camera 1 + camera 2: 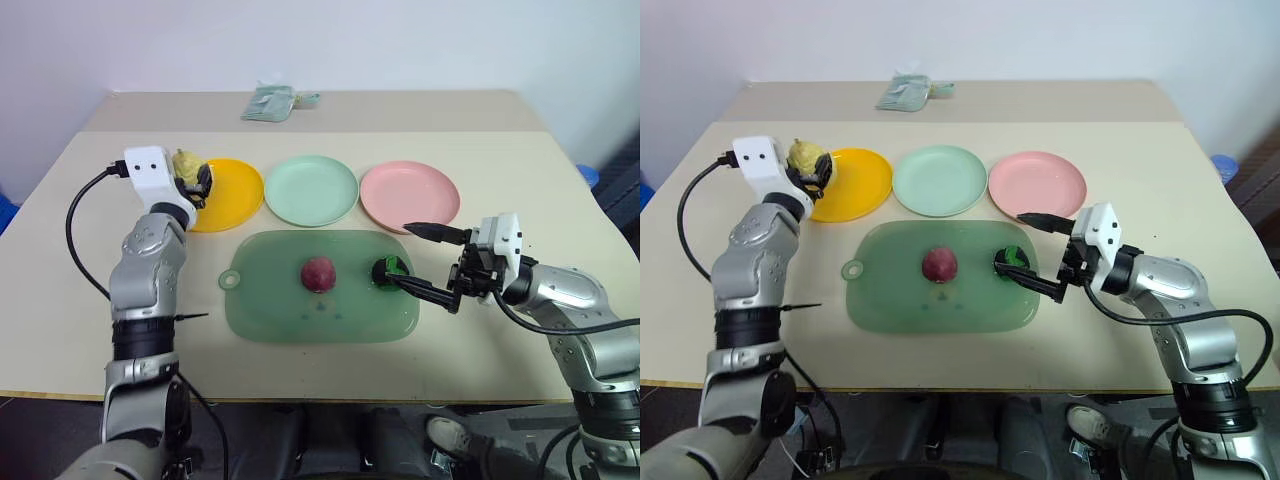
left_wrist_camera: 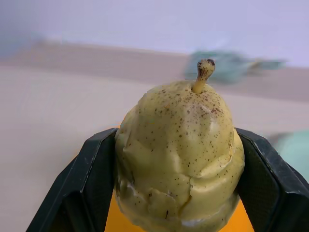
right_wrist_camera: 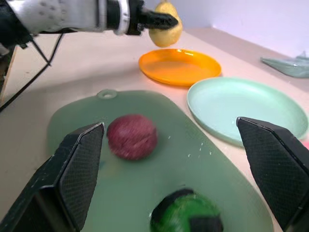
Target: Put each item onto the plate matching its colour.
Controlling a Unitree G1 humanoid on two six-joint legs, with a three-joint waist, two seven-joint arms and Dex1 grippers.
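L fingers [image 2: 96, 183] grip pear [image 2: 178, 154] over orange plate [image 1: 232, 190] edge, seemingly; R fingers [image 3: 79, 169] open nr green lump [image 3: 186, 212].

Brown-speckled yellow pear [image 2: 178, 159], dark red fruit [image 1: 318, 273], green board [image 1: 270, 300].

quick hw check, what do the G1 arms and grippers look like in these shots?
Both arms have silver-grey metal segments with black joints. Each wrist carries a white camera block, and a black cable loops off each arm. The left gripper and right gripper each have two black fingers with finely textured inner pads.
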